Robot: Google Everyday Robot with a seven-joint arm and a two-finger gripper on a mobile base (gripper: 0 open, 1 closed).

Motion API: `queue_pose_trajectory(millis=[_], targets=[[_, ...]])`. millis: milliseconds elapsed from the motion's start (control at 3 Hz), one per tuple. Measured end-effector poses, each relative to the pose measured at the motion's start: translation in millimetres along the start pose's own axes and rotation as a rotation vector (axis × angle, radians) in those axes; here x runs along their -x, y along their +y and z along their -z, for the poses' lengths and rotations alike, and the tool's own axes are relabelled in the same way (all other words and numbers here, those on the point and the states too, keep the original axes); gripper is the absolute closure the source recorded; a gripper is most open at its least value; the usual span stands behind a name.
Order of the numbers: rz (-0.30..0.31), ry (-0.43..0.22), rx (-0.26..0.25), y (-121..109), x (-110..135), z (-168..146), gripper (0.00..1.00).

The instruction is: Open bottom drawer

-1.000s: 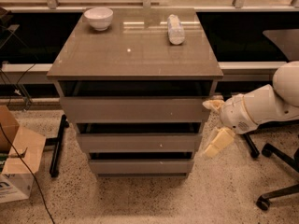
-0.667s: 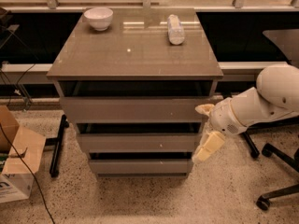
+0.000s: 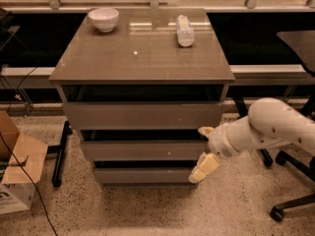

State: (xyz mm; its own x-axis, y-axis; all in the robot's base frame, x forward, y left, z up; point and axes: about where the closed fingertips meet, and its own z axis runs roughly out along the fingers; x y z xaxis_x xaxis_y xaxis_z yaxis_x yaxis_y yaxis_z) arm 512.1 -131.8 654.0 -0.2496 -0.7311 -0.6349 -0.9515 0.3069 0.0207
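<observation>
The white, rounded arm (image 3: 275, 127) ran out of view at 3 o'clock, and a cardboard box (image 3: 19, 178) at 8 o'clock and a wheeled chair base (image 3: 290, 205) at 4 o'clock were both cut off by the edges. The gripper (image 3: 205, 149) hung at the right edge of the cabinet (image 3: 142, 58), at about 4 o'clock, its two blunt cream fingers released and spread wide. The upper fingertip lay by the right end of the middle front and the lower one overlapped the right end of the drawer (image 3: 142, 175); whether it touched could not be told. The drawer, the lowest and narrowest of three flat, handleless grey-brown fronts, sat at 6 o'clock under a dark gap that hid its inside. On the glossy, reflective top stood a round white bowl (image 3: 104, 18) at 11 o'clock, and a pale cylindrical object (image 3: 185, 30), hard to identify, lay on its side at 1 o'clock. The floor was speckled.
</observation>
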Motion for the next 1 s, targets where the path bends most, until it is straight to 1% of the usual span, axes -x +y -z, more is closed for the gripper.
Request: queue_pose_trajectory(millis=[333, 667, 1000], targets=[[-0.053, -0.031, -0.01, -11, -36, -39, 0.0], [-0.174, -0.079, 0.064, -23, -82, -95, 0.0], [-0.176, -0.077, 0.075, -18, -84, -100, 0.0]])
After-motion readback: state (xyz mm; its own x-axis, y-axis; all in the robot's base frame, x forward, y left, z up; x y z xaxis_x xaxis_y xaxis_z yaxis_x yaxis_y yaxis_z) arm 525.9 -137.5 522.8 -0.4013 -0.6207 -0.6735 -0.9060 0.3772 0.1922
